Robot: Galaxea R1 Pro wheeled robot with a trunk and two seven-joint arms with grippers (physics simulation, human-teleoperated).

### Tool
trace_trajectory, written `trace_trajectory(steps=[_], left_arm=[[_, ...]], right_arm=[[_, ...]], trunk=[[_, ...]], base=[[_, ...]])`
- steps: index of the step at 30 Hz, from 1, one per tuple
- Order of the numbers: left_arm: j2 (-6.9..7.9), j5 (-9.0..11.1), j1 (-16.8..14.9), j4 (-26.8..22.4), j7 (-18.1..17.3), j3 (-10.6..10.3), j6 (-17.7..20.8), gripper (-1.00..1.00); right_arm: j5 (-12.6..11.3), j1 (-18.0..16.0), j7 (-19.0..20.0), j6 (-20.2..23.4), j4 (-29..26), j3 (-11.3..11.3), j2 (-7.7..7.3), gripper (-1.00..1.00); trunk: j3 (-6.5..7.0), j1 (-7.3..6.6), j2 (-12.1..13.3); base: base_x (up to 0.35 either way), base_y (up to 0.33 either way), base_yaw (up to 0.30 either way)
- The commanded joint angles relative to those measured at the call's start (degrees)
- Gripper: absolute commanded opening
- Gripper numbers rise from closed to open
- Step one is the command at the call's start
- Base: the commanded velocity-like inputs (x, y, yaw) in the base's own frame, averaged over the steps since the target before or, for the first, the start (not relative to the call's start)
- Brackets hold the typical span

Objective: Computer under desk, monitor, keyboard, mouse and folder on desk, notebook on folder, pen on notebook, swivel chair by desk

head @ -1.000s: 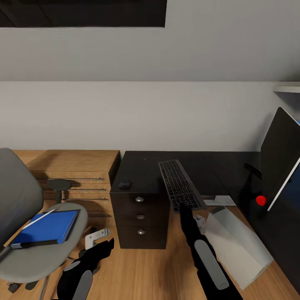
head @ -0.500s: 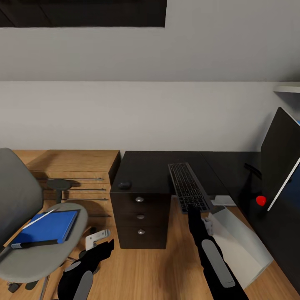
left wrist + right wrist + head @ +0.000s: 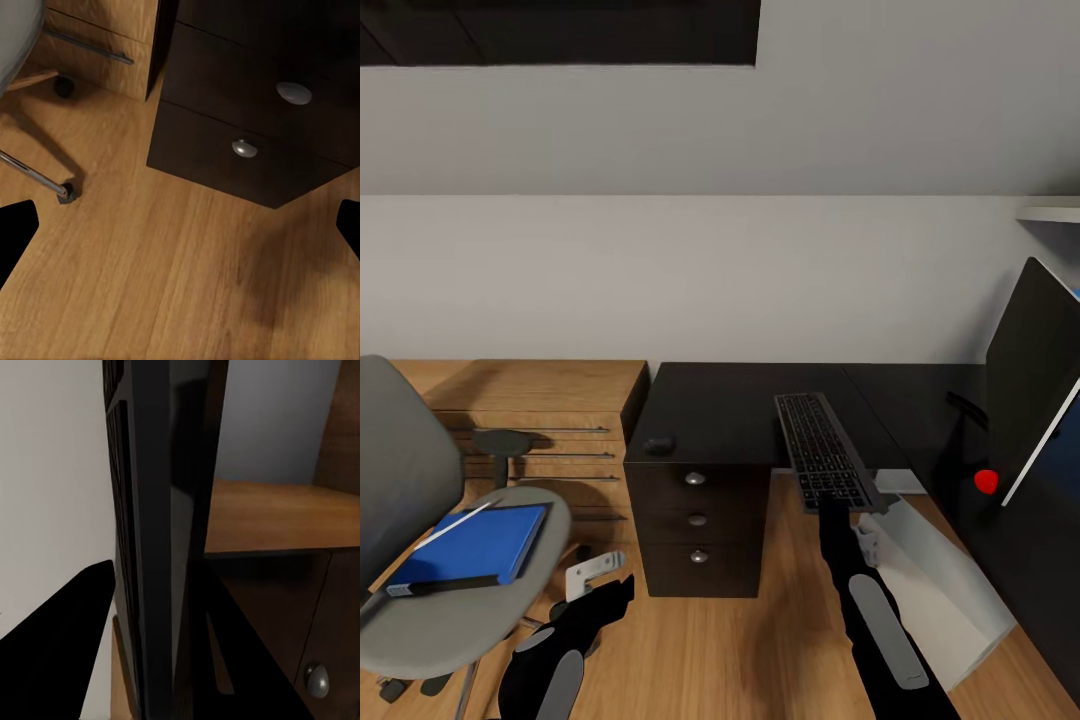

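My right gripper is shut on the near end of the slim keyboard, which reaches out over the black desk. In the right wrist view the keyboard stands edge-on between the fingers. The small dark mouse lies at the desk's front left corner. The monitor stands on the desk at the far right. The grey computer leans on the floor under the desk. The blue folder lies on the swivel chair, with a thin white pen across it and a dark notebook edge along its near side. My left gripper hangs open near the floor.
The dark drawer unit with round silver knobs stands under the desk's left end. A low light-wood counter runs along the wall behind the chair. The chair's chrome base leg lies close to my left gripper. Wood floor lies in front of the drawers.
My right gripper has carried the keyboard to the right, away from the mouse and toward the monitor side. The left arm and the chair have not moved.
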Motion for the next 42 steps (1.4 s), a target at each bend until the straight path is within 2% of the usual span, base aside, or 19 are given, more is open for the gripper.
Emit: trace_trajectory(steps=[1,13,20,26,34,39,42], left_arm=[[0.0,0.58,-0.04,-0.07,0.55,-0.05,0.15,1.0],[0.0,0.55,-0.04,-0.07,0.55,-0.1,0.17,1.0],[0.0,0.53,-0.04,-0.07,0.55,-1.8,0.11,1.0],[0.05,0.55,-0.04,0.56,0.55,-2.58,0.21,1.0],[-0.04,0.75,0.12,0.41,0.55,-3.16,0.3,1.0],[0.05,0.62,5.83,-1.08,0.61,-5.67,-0.81,1.0],[0.08,0.57,7.42,-1.5,0.63,-6.12,-2.85,1.0]], right_arm=[[-0.54,-0.03,-0.15,-0.39,-0.08,0.13,-0.05,-1.0],[-0.54,-0.03,0.0,-0.36,-0.05,-0.18,-0.2,-1.0],[-0.55,-0.03,-0.03,-0.5,0.05,-0.31,-0.14,-1.0],[-0.49,-0.03,-0.17,-0.4,0.14,-2.66,-0.21,-1.0],[-0.46,-0.03,-0.26,-0.35,0.16,-3.15,-0.31,-1.0],[-0.42,-0.03,-0.28,-0.34,0.34,-3.2,-0.34,-1.0],[-0.44,-0.03,-0.28,-0.34,0.6,-3.21,-0.35,-1.0]], trunk=[[-0.06,0.0,-0.03],[-0.06,0.0,-0.03],[-0.06,0.0,-0.03],[-0.06,0.0,-0.03],[-0.06,0.0,-0.03],[-0.06,0.0,-0.03],[-0.06,0.0,-0.03]], base=[[0.0,0.0,0.0],[0.013,-0.004,0.0],[0.229,-0.129,0.0],[0.11,-0.079,0.0],[0.005,-0.004,0.0],[0.0,0.0,0.0],[0.0,0.0,0.0]])
